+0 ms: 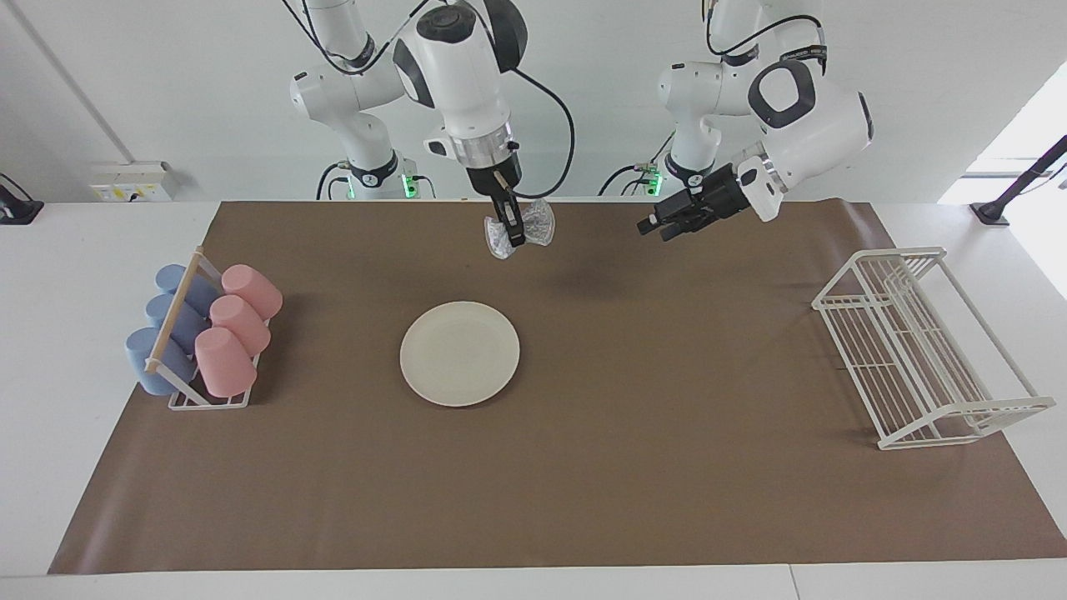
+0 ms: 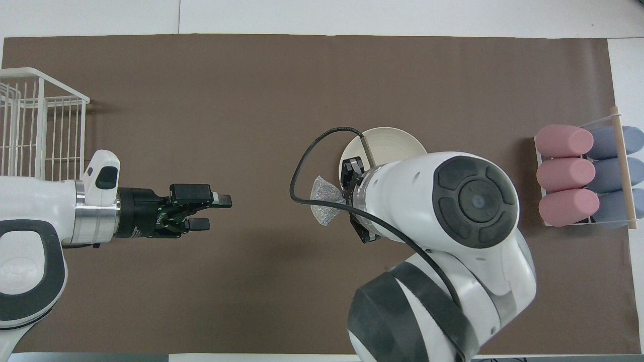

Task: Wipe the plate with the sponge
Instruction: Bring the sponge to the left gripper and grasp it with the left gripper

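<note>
While pinched mid-waist by right tool [image 1: 510, 232], sponge [image 1: 542, 223] crosswise, lobes splayed sideways.

Sponge lifted in my right gripper, plate bare on the mat

The sponge [image 1: 520, 228] is a small silvery, glittery mesh pad, pinched at its waist between the closed fingers of my right gripper [image 1: 510, 234] so its two lobes flare out to either side; it hangs high in the air, clear of everything, over the brown mat [image 1: 583, 467] between the plate and my end of the table. The plate [image 1: 459, 353] is round, flat and cream-white with a plain surface, lying level on the mat toward the right arm's end.
</note>
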Controlling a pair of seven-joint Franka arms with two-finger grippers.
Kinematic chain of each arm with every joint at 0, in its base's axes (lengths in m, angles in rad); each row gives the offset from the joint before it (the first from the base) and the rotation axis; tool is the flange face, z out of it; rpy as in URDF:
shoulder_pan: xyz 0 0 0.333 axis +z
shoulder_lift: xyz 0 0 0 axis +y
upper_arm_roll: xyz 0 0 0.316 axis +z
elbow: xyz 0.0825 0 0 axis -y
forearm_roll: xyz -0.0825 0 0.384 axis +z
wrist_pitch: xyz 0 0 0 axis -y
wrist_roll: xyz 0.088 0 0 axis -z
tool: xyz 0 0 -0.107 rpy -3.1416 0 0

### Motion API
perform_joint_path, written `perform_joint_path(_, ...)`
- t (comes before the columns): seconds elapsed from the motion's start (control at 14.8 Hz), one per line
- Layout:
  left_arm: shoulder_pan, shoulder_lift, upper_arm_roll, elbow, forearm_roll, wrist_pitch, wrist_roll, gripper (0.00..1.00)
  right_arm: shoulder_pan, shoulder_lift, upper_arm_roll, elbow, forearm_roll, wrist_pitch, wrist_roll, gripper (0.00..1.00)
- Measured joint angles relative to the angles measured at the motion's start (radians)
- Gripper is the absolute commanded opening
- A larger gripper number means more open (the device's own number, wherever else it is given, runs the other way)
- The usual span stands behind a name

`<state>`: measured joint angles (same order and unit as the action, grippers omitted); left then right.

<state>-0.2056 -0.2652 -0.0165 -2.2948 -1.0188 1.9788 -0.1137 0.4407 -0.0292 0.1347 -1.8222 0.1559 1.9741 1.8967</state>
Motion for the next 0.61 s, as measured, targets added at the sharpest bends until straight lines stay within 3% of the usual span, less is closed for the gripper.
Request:
perform_joint_path(0.2,-0.014,0.0,-0.001,0.0,-0.185,-0.002,0.049,1.0,0.05,-0.018,0.002,0.071,-0.05,-0.123,0.127,0.0)
perform_joint_path(0.4,-0.053,-0.002,-0.002,0.001,-0.319,-0.003,0.058,1.0,0.111,-0.016,0.007,0.074,-0.089,-0.137,0.209,0.0)
perform_joint_path(0.61,-0.057,-0.008,-0.001,0.002,-0.372,-0.054,0.059,1.0,0.114,-0.013,0.007,0.074,-0.093,-0.137,0.214,0.0)
